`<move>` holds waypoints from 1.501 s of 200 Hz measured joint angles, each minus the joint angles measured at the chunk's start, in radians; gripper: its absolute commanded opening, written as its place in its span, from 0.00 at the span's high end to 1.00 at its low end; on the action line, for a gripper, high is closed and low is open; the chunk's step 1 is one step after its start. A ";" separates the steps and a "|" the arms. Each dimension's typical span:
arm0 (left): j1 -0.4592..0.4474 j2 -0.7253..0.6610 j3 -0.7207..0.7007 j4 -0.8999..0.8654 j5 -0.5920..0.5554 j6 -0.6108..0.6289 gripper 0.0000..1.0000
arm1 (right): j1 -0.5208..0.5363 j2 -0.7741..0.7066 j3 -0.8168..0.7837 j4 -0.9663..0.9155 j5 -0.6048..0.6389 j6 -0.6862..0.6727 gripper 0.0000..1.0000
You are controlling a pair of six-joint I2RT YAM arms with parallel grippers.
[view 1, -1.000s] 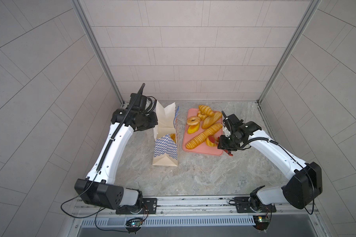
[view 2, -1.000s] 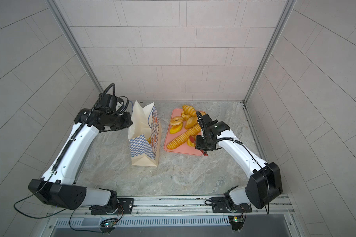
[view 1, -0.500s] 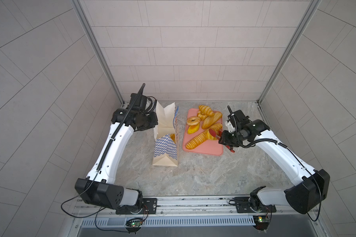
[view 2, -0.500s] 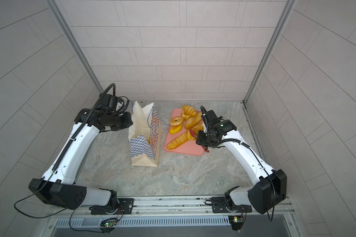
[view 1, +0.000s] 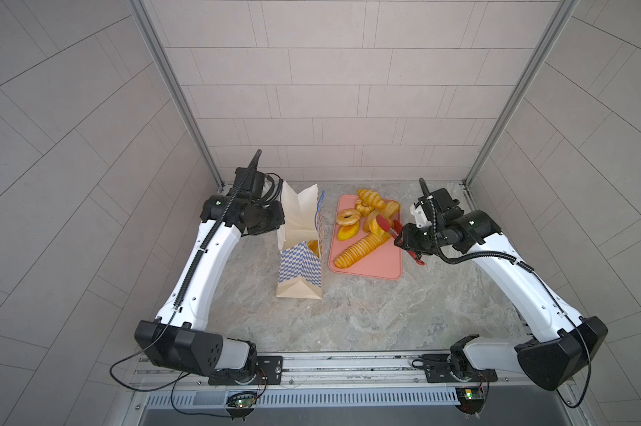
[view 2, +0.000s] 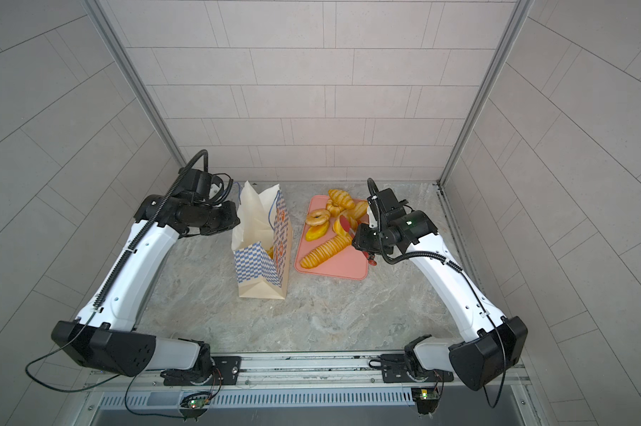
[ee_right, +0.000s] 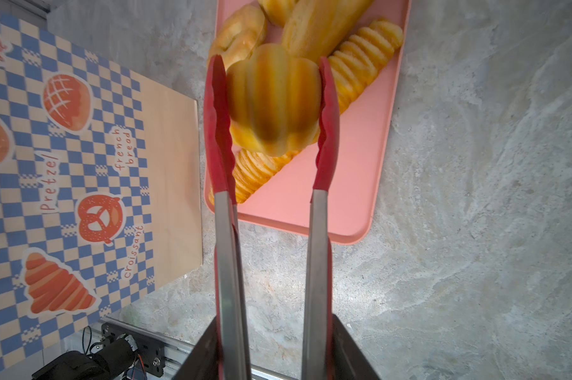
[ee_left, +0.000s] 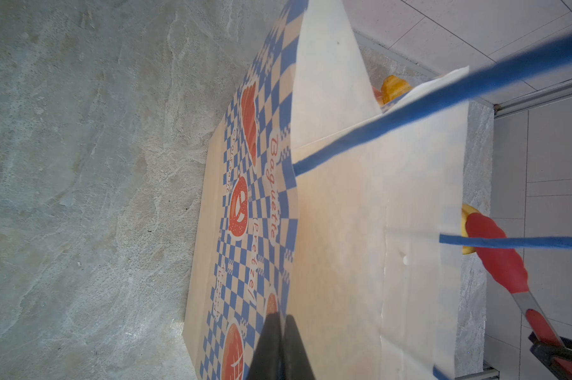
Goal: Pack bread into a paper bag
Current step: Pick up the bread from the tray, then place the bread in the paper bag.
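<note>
Left gripper (ee_left: pixel 283 317) pinched shut on the rim of the upright paper bag (view 1: pixel 300 265), a roll (view 1: pixel 313 246) inside, pink tray (view 1: pixel 381 265) just beside it carrying bread (view 1: pixel 361 249), right gripper (view 1: pixel 409 241) clamped on red tongs (ee_right: pixel 320 230) squeezing a bun (ee_right: pixel 274 98) above the tray.

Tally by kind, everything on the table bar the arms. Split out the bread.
paper bag: 1
pink tray: 1
red tongs: 1
baguette: 1
ring doughnut: 1
other pastries on the tray: 4
bun in the tongs: 1
pastry seen inside the bag: 1
Total: 11
</note>
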 measured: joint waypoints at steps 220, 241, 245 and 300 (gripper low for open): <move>0.000 0.000 0.000 0.006 0.007 0.000 1.00 | -0.026 0.027 0.302 -0.060 -0.037 0.040 0.54; 0.000 0.000 0.000 0.006 0.007 0.000 1.00 | -0.028 0.029 0.317 -0.058 -0.042 0.048 0.54; 0.000 0.000 0.000 0.007 0.007 0.000 1.00 | -0.028 0.030 0.320 -0.056 -0.044 0.049 0.54; 0.000 0.000 0.000 0.007 0.007 0.000 1.00 | -0.030 0.054 0.379 -0.025 -0.063 0.072 0.54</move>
